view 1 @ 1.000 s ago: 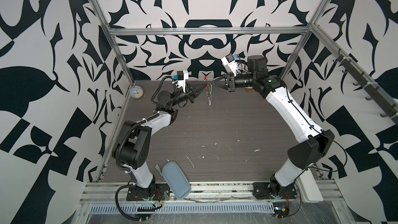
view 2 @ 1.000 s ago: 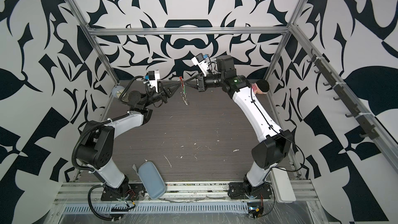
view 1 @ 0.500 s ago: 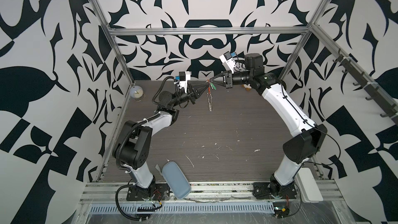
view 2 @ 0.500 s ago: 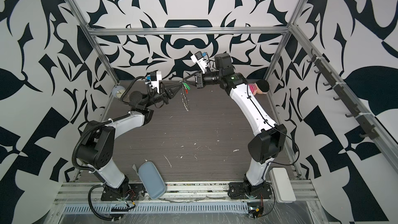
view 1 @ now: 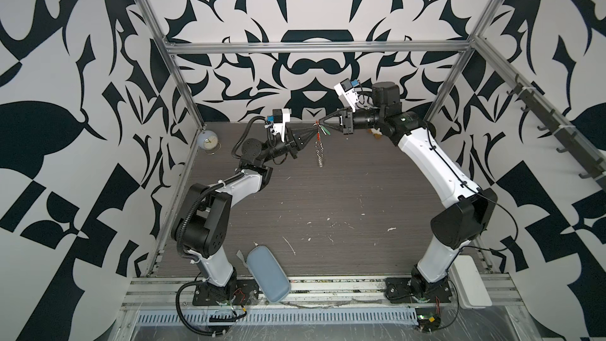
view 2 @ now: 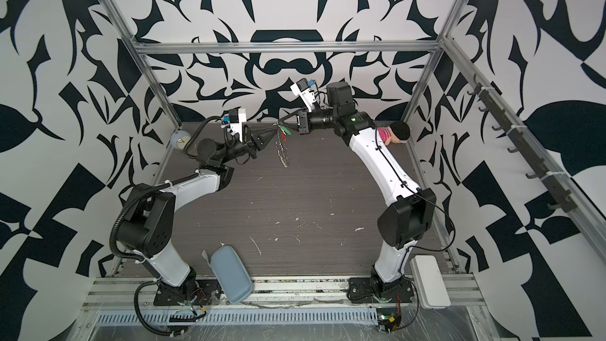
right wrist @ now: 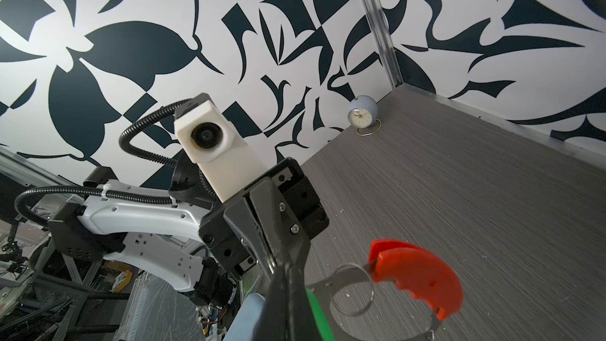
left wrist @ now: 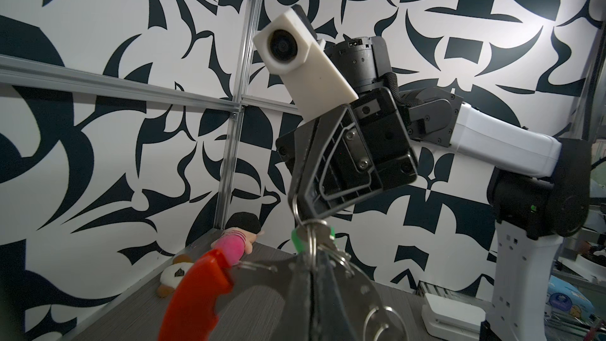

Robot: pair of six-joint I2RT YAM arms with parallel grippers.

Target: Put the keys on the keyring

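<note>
L end effector (view 1: 311, 131) clenched on keyring (view 1: 319, 150): oval steel loop, glossy red plastic bar (left wrist: 196, 296), thin wire rings dangling. Long axis hangs approx. vert., mid-air over far worktop (view 1: 328, 198). R end effector (view 1: 320, 125) grips keys (left wrist: 296, 239), smooth green tag, at loop's top.

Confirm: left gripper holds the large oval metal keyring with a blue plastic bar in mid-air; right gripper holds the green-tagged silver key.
Wrong: the large oval metal keyring has a red plastic bar, not blue, per the right wrist view. The left gripper holds it in mid-air, the right gripper the green-tagged silver key.
</note>
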